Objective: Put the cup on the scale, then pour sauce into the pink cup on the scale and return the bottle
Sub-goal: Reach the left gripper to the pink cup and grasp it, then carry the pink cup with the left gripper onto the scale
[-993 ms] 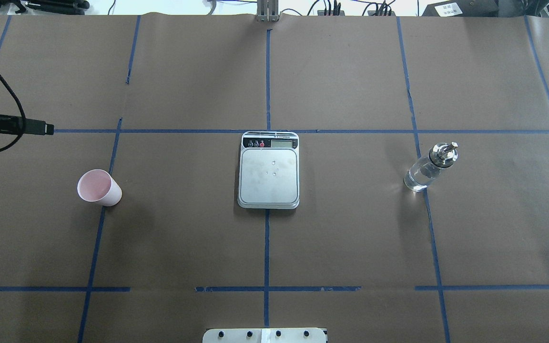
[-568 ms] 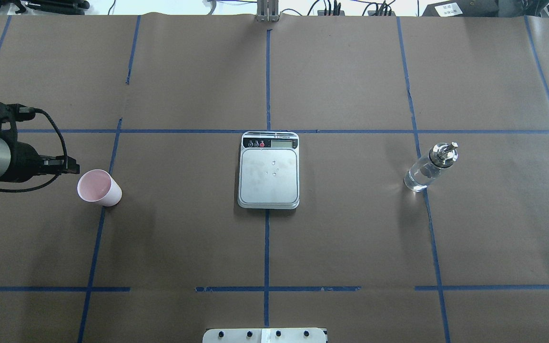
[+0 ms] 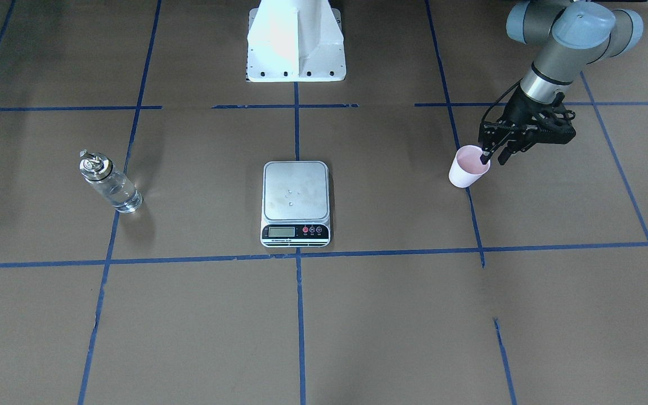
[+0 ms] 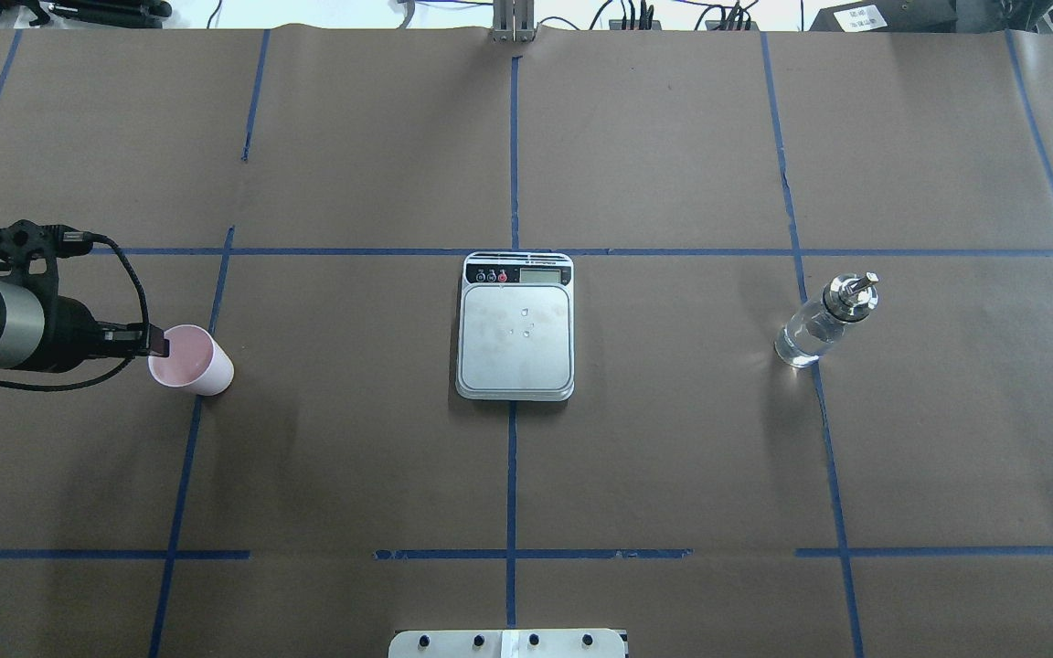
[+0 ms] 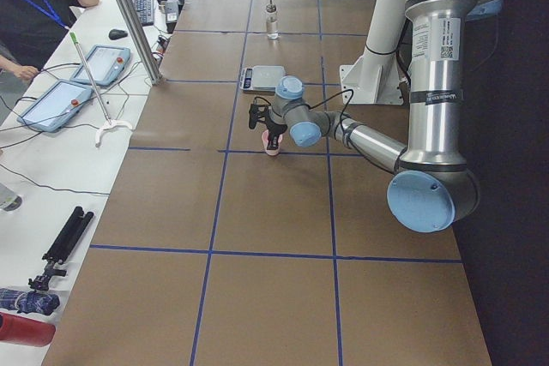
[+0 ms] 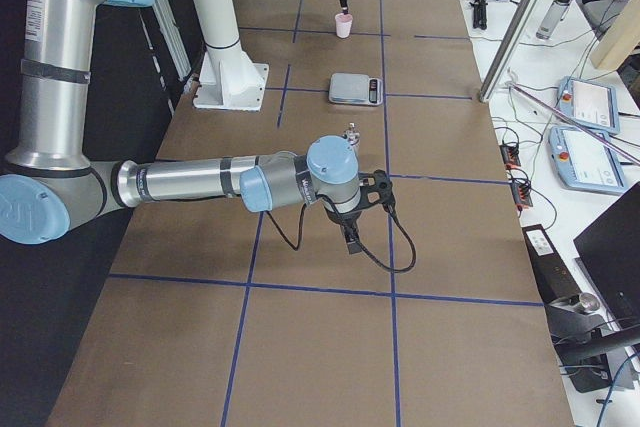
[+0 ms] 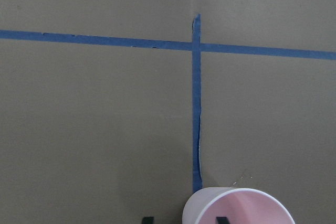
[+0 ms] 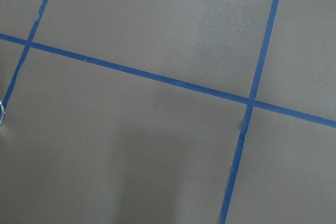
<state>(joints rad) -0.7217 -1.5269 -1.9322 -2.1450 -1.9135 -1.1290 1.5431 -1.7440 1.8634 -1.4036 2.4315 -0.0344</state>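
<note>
Your left gripper (image 3: 493,158), right side of the front view: jaws parted, one finger inside the cup (image 3: 468,167), the other outside its wall, nothing clamped yet. Cup upright on the brown paper (image 3: 391,315), well apart from the scale (image 3: 295,194) at centre frame. Bottle (image 3: 109,183) upright, left side. The right gripper (image 6: 350,237): you can't tell its opening.

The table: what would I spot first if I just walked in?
The pink cup on the robot's left side, with the left gripper open astride its rim. Then the silver scale in the middle, and the glass bottle standing alone on the right side.
</note>
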